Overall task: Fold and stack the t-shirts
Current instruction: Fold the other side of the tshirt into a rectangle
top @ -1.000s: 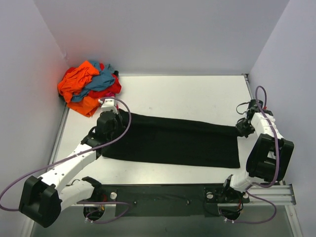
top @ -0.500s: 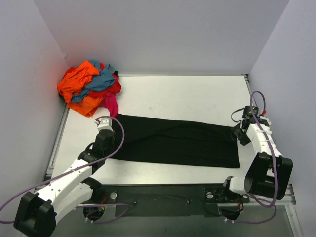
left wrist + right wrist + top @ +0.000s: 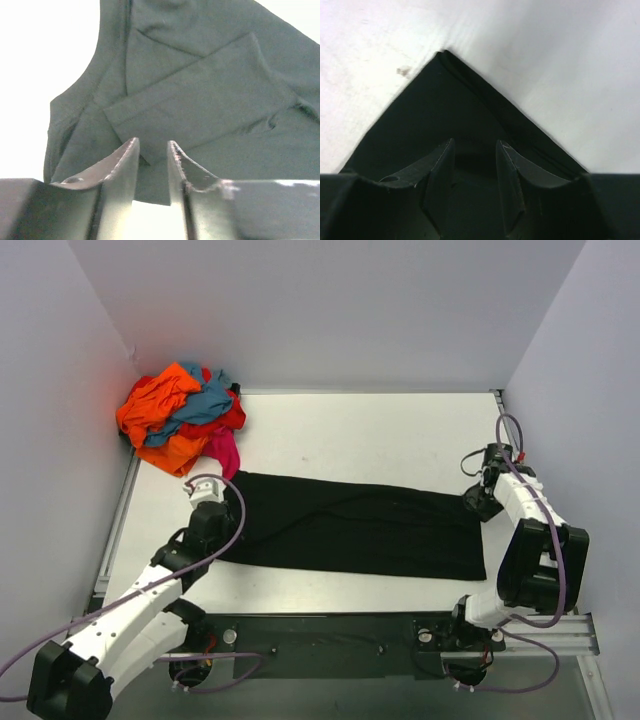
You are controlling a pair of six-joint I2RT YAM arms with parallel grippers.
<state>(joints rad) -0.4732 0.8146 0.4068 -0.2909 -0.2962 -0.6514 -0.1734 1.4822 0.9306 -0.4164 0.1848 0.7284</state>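
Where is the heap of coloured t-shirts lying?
Top view: the heap sits in the far left corner of the table, just beyond the black t-shirt.

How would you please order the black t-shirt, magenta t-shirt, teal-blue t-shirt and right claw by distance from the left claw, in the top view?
1. Black t-shirt, directly beside the left claw, on its right.
2. Magenta t-shirt, at the pile's near edge.
3. Teal-blue t-shirt, on the far-left pile.
4. Right claw, at the far right side.
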